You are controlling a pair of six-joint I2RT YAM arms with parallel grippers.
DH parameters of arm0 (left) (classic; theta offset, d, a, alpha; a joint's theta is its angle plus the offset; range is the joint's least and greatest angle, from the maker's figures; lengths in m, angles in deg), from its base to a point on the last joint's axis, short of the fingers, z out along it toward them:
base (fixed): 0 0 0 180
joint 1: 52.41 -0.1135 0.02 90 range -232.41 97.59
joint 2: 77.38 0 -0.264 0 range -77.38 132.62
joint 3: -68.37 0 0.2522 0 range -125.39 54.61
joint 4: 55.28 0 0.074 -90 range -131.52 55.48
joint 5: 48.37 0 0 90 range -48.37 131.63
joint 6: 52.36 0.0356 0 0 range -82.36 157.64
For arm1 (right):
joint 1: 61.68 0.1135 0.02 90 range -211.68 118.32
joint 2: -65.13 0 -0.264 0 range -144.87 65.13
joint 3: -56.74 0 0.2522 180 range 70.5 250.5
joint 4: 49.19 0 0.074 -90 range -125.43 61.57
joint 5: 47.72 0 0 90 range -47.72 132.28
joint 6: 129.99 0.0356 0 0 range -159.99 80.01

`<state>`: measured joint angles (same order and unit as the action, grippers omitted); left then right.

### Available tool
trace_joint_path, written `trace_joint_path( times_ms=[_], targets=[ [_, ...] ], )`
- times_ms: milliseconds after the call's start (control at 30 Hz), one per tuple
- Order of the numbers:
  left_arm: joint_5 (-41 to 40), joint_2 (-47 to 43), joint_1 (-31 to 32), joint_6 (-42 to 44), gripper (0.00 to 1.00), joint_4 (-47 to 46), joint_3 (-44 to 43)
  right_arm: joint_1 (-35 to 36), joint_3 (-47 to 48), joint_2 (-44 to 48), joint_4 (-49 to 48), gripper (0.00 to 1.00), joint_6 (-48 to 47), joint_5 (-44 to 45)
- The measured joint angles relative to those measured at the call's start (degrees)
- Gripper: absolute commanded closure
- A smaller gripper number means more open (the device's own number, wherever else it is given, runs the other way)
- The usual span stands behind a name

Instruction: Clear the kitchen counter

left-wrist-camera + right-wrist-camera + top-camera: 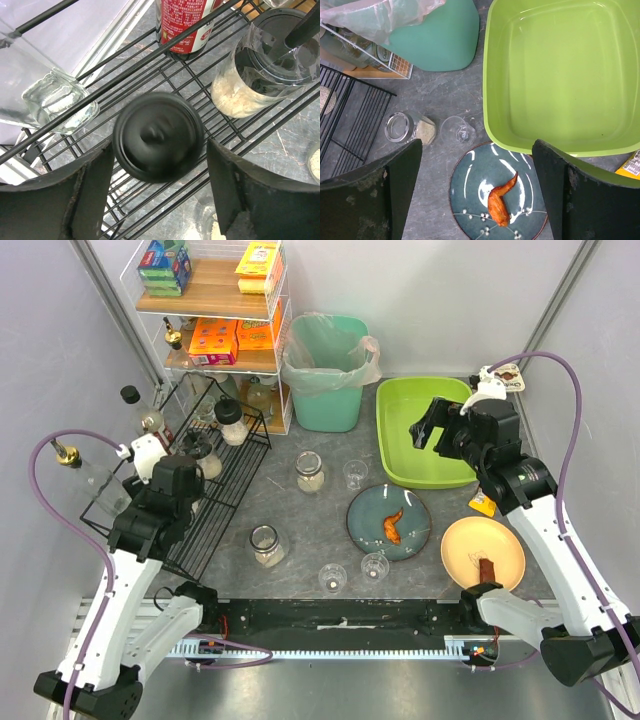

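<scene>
The kitchen counter [300,515] is a mottled dark-grey surface carrying plates, jars and glasses. My left gripper [171,491] hangs over the black wire rack [215,505]. It is open, its fingers [95,175] standing either side of a jar's blurred black lid [158,136] on the rack wires. My right gripper [438,425] is open and holds nothing. It hovers high above the near rim of the lime-green tub [550,75] and the blue plate [495,195], which holds a chicken wing [500,200].
A lidded grain jar [260,70], a red-labelled bottle [182,25] and a clear bottle [55,100] stand on the rack. On the counter are two open jars [266,545] [310,472], three small glasses [355,474], a tan plate [483,552] and a teal bin [328,370].
</scene>
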<state>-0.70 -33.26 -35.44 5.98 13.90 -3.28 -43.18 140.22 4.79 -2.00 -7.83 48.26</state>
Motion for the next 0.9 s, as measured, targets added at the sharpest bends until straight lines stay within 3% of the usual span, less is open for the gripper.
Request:
trace_joint_path(
  times_ms=[67, 133, 300, 533, 700, 900],
  targets=[
    [0.15, -0.28, -0.02, 0.17, 0.05, 0.28, 0.0, 0.0, -0.2, 0.0, -0.02, 0.02, 0.0, -0.17],
    [0.46, -0.44, -0.02, 0.33, 0.04, 0.59, -0.04, 0.0, -0.28, 0.0, 0.0, 0.02, 0.0, -0.24],
    [1.11, -0.42, -0.02, 1.07, 0.03, 2.62, -2.27, 0.0, -0.33, -0.04, 0.07, 0.02, -0.2, -1.33],
    [5.2, 1.55, -0.02, 4.83, 0.04, 4.87, -13.68, 1.7, -0.33, -2.78, 0.24, 0.02, -4.72, -9.09],
    [11.58, 4.2, -0.02, 8.55, 0.05, 5.35, -23.41, 15.74, -2.56, -4.52, -0.94, 0.02, -9.25, -10.19],
    [26.6, 5.31, -0.02, 13.46, 0.07, 4.94, -28.48, 33.75, -8.61, -6.75, -8.46, 0.02, -14.34, -12.28]
  ],
)
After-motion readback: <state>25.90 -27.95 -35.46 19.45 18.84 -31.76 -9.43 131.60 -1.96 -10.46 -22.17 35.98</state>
